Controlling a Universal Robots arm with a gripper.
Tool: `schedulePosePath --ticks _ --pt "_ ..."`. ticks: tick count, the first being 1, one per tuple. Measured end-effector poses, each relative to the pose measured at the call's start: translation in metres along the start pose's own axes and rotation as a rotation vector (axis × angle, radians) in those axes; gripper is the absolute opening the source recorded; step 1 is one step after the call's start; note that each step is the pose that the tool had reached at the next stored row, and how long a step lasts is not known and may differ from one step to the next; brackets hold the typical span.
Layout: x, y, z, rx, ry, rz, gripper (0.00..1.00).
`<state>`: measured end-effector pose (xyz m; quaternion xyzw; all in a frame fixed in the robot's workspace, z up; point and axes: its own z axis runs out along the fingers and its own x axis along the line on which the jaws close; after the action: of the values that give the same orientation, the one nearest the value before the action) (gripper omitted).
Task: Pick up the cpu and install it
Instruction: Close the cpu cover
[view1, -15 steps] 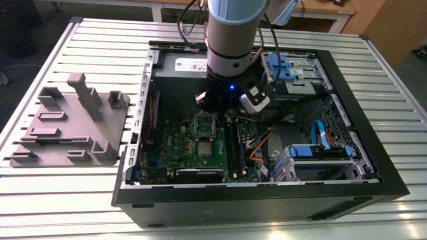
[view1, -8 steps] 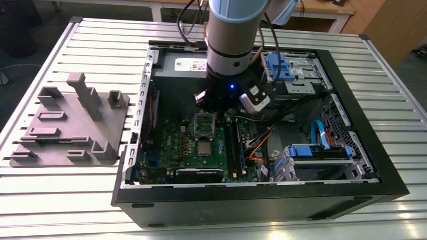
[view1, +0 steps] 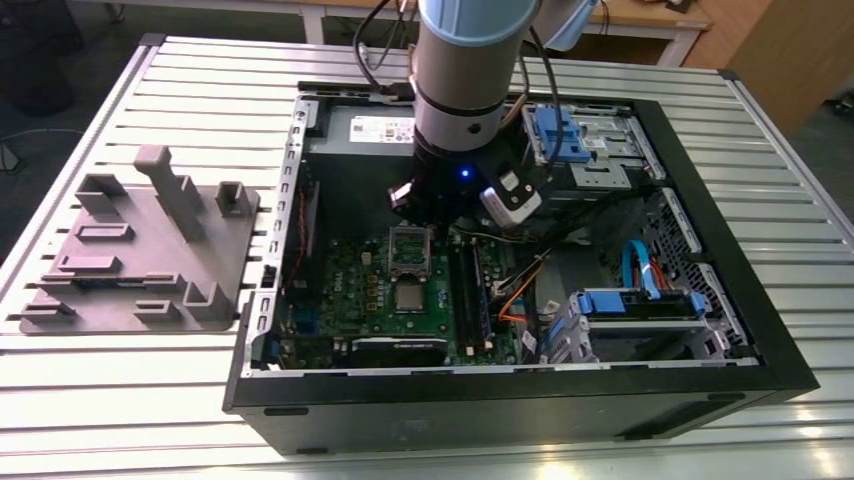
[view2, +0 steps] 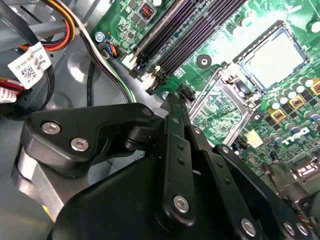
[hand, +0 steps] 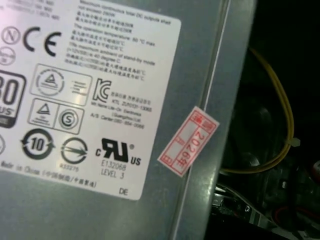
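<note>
The arm (view1: 467, 60) runs off the exterior view's upper edge, and its claw (view1: 424, 222) covers the far end of the green circuit board (view1: 363, 290). The case's front wall (view1: 507, 400) hides that board's near edge. Mid-board, the cpu (view1: 410, 297) is too small to show how it seats. In the second wrist view glare washes out the top of the cpu (view2: 274, 57) (any marking is lost), while the claw (view2: 174, 100) is cut off by the picture's edge and hides the board behind it. In the first wrist view a labelled grey box (hand: 100, 210), beyond the board's far end, runs past the picture's edges, and the space around the yellow wire (hand: 282, 125) is too dark to read.
</note>
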<state>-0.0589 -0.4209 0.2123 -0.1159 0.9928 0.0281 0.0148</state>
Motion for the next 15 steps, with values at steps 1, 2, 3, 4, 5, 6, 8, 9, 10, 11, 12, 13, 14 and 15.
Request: schedulePosePath --ticks 1,2,3,4,5,6,8,9,10,11,12,13,14,15 --pt "0.0000 0.0000 -0.0001 -0.0002 0.0004 -0.007 0.10" --pt "0.0000 -0.0001 -0.0001 -0.0005 0.0007 -0.014 0.10" --pt "0.0000 0.0000 -0.0002 -0.0009 0.0010 -0.023 0.10" --pt "0.0000 -0.0001 -0.0003 -0.0012 0.0015 -0.030 0.10" --pt "0.0000 0.0000 -0.0005 -0.0014 0.0020 -0.038 0.10" --pt "0.0000 -0.0001 -0.0006 -0.0016 0.0023 -0.045 0.10" --pt "-0.0003 -0.0003 -0.0006 -0.0019 0.0029 -0.052 0.10" --pt "-0.0005 -0.0004 -0.0007 -0.0019 0.0031 -0.053 0.10" --pt "-0.0005 -0.0004 -0.0006 -0.0019 0.0031 -0.053 0.10" --pt "-0.0005 -0.0004 -0.0006 -0.0020 0.0031 -0.053 0.10" --pt "-0.0005 -0.0004 -0.0006 -0.0020 0.0030 -0.054 0.10" --pt "-0.0005 -0.0004 -0.0006 -0.0020 0.0031 -0.054 0.10" --pt "-0.0008 -0.0005 -0.0006 -0.0021 0.0032 -0.056 0.10" --pt "-0.0010 -0.0006 -0.0006 -0.0023 0.0036 -0.063 0.10"
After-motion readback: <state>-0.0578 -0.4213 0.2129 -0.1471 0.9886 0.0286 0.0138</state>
